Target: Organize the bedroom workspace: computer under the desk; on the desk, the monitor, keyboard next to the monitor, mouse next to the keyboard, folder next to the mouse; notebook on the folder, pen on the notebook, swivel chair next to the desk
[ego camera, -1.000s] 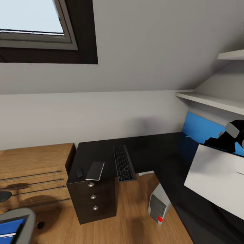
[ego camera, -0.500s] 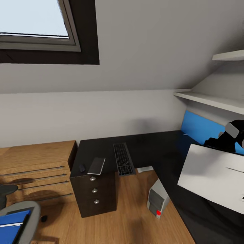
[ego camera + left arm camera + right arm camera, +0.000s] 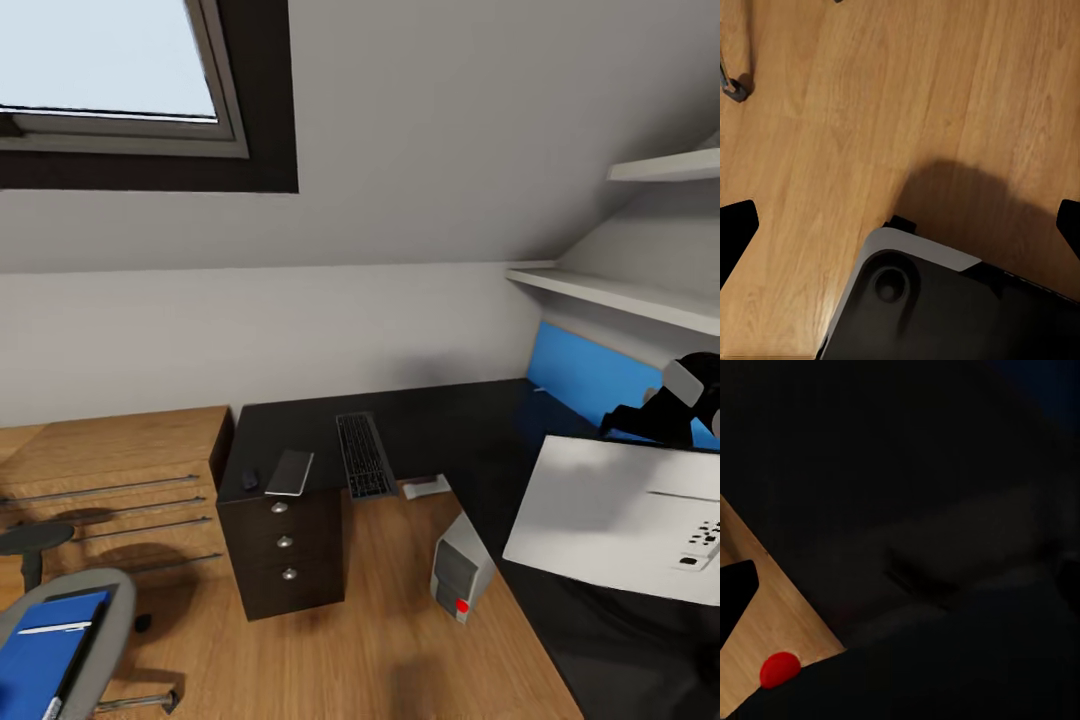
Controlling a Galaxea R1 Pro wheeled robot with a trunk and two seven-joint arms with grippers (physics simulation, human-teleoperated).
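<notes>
slim keyboard (black keys), glossy desk

Open stretch of black surface between the keyboard and the tilted white monitor, which blocks the right side. Bare wood floor ahead, hemmed by the drawer unit, computer and swivel chair.

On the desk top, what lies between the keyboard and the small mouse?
In the head view, the notebook lies between the keyboard and the mouse, flat on the desk above the drawers.
</notes>
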